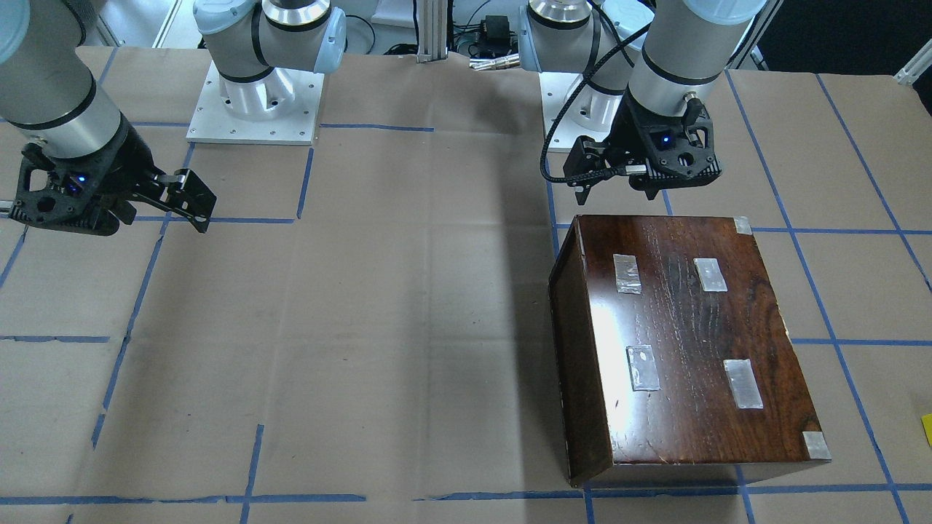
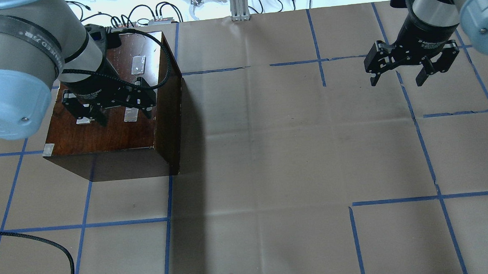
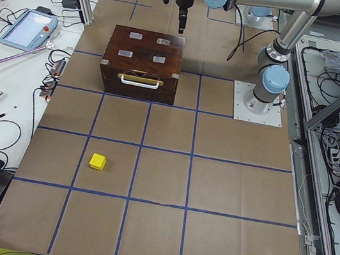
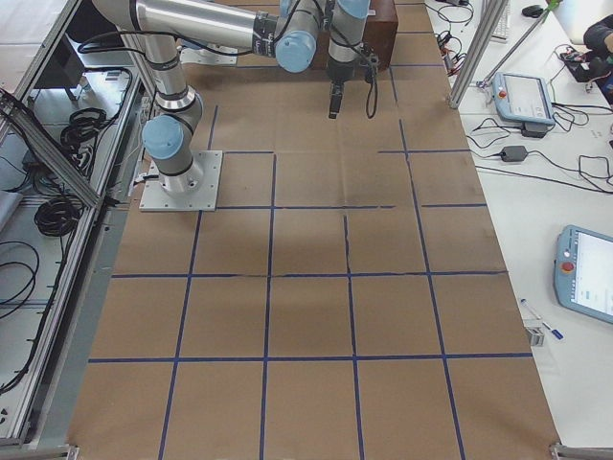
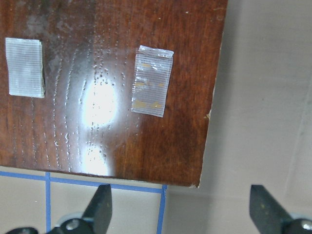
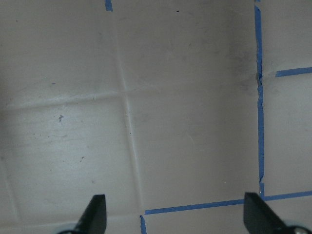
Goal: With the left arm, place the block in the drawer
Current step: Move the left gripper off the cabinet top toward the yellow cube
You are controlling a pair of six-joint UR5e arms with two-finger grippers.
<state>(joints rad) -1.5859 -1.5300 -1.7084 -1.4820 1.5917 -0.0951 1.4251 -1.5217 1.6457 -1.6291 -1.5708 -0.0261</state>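
Observation:
The yellow block (image 3: 98,161) lies on the paper-covered table, far from both arms and well in front of the dark-brown box (image 3: 144,55); a yellow sliver at the right edge of the front-facing view (image 1: 927,429) is probably the same block. The drawer is pushed in; only a pale strip (image 3: 140,81) shows on the box's front. My left gripper (image 2: 124,116) is open and empty above the box's tape-patched top (image 5: 97,73), near its robot-side edge. My right gripper (image 2: 397,81) is open and empty over bare paper.
Blue tape lines (image 2: 424,144) grid the brown paper. A black cable (image 2: 45,247) lies at the near left. Tablets and cables sit on the side bench (image 3: 27,27) beyond the table's end.

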